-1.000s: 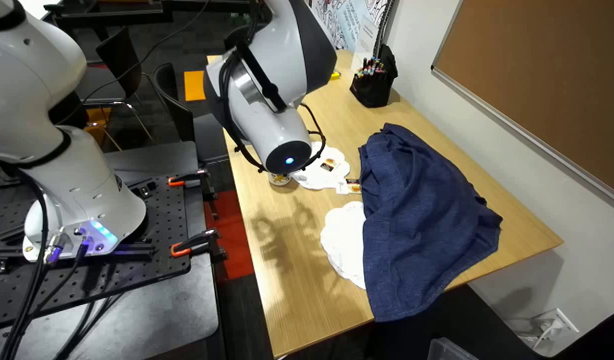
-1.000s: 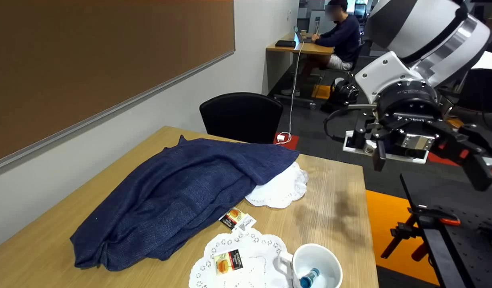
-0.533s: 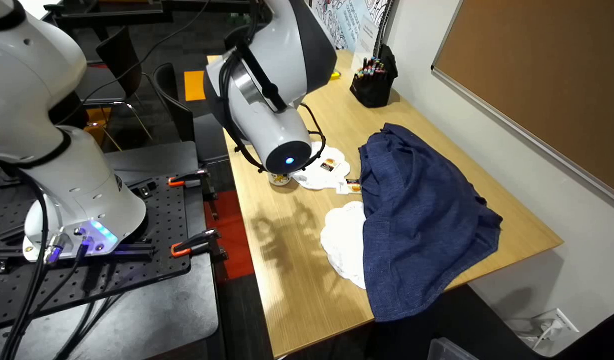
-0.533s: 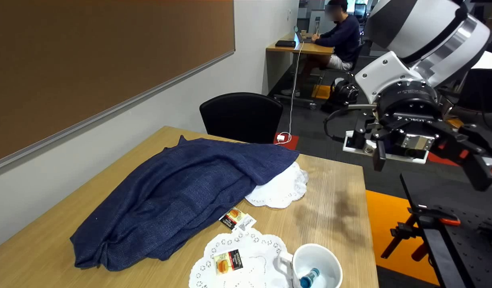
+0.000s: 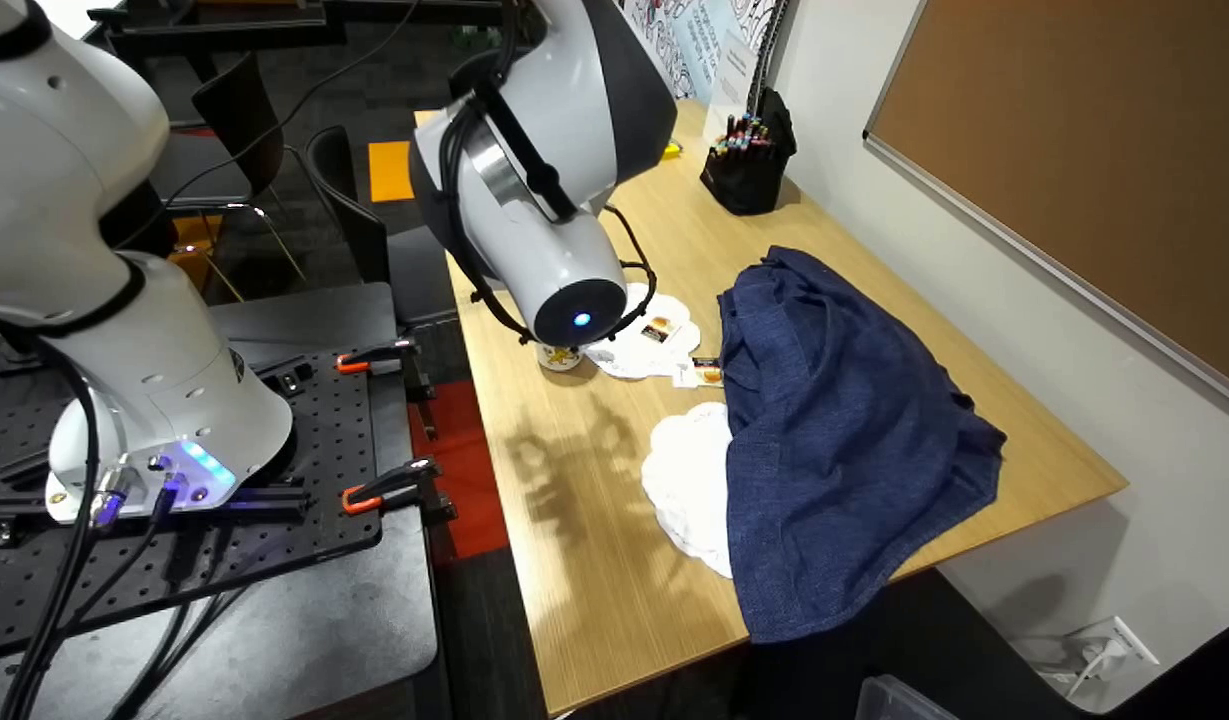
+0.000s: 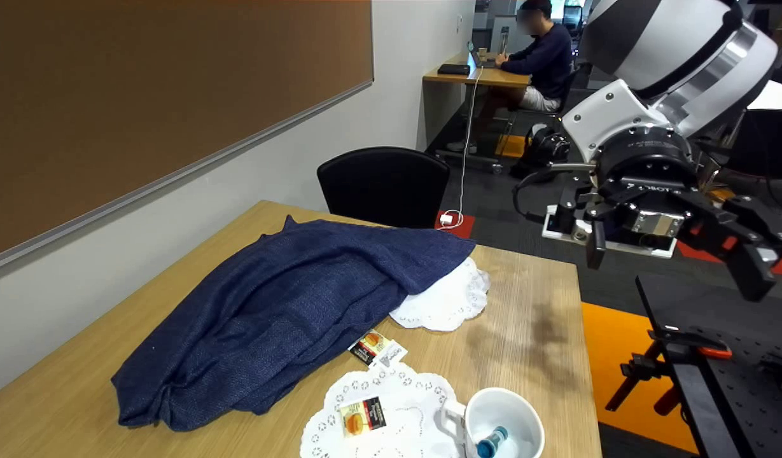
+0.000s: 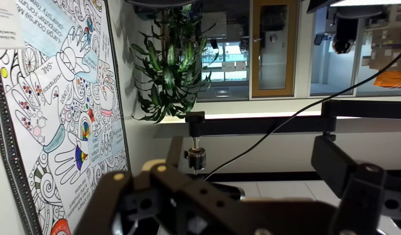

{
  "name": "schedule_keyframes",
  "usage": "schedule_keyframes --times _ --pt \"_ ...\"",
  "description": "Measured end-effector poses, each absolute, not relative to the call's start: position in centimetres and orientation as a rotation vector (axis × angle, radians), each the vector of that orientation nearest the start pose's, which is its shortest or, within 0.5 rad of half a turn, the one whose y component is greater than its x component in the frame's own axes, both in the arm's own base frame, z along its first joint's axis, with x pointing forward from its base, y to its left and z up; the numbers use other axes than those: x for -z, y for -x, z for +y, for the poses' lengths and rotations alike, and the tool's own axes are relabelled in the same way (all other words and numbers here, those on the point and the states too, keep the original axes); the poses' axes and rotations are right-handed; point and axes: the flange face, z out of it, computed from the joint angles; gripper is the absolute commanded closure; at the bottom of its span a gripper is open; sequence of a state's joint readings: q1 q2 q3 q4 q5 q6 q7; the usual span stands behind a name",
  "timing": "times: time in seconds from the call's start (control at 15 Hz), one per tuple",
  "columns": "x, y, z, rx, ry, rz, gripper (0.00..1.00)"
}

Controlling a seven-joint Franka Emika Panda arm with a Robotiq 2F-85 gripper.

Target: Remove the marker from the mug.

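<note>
The white mug [image 6: 506,405] stands near the bottom edge of an exterior view, with its handle over a lace doily. A blue-capped marker [image 6: 492,441] lies tilted inside it. In the opposite exterior view the mug [image 5: 558,358] shows only in part below the arm, and the marker is hidden there. My gripper [image 6: 674,262] hangs in the air beyond the table edge, higher than the mug and apart from it. Its fingers stand wide apart with nothing between them. In the wrist view the open gripper [image 7: 252,153] faces the room; mug and marker are out of view.
A dark blue cloth [image 6: 289,312] covers much of the table [image 6: 530,305]. White doilies [image 6: 445,299] and tea packets [image 6: 363,416] lie beside it. A black case of markers [image 5: 746,165] stands by the wall. A board with drawings [image 7: 66,107] shows in the wrist view.
The arm and gripper have shifted very slightly, a little left and up in one view of the gripper. The mug and marker have not moved. The gripper has stayed open.
</note>
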State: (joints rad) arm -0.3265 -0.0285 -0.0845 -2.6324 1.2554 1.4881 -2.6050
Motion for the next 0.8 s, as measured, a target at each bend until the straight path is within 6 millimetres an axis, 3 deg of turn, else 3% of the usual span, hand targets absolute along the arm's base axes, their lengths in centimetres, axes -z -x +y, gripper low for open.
schedule_keyframes --times 0.4,0.8 --pt "-27.9 -38.6 -3.9 1.224 1.451 -1.281 0.0" --pt "-26.1 -39.4 -4.0 1.192 1.574 -1.307 0.0"
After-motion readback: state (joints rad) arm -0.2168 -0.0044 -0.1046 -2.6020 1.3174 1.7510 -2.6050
